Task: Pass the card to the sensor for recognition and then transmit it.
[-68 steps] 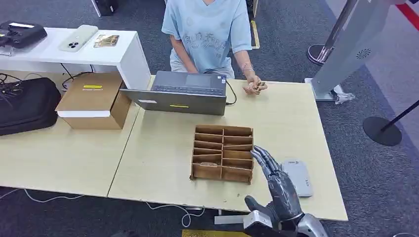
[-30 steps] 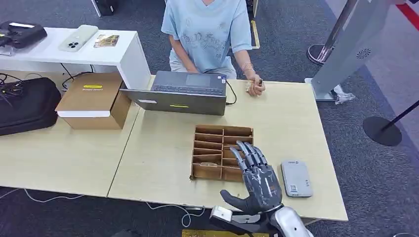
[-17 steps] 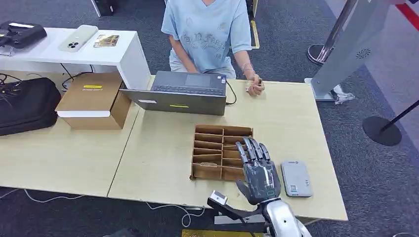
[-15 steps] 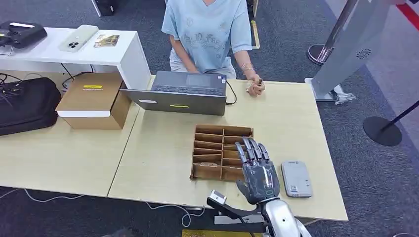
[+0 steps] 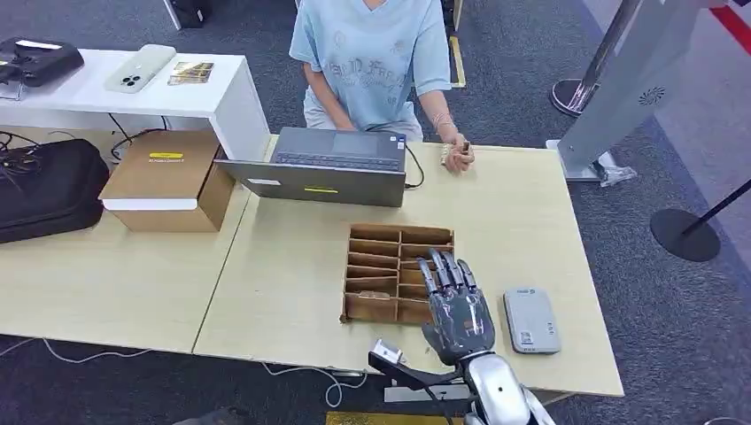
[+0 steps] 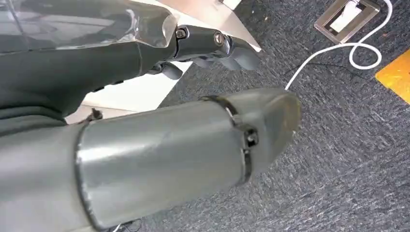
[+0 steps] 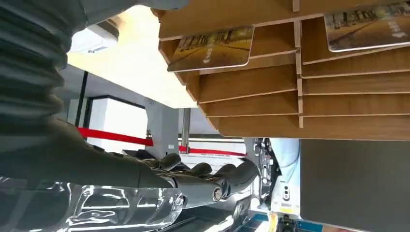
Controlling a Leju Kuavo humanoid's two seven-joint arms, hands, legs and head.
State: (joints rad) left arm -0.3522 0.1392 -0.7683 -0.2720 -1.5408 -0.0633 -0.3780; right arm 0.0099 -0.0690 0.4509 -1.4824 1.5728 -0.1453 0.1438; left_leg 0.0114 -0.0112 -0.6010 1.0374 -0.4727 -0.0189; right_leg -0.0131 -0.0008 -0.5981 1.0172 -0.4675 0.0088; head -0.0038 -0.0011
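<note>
Head view has the right hand hovering with fingers spread and empty over the wooden rack's near right corner, beside the grey sensor. A card sits in a slot. Reaching seems underway; next, fingers must pinch that card's edge.

An office or demo hall: grey carpet, desks, laptop, stanchion

Left robot hand over grey carpet, white cable
</note>
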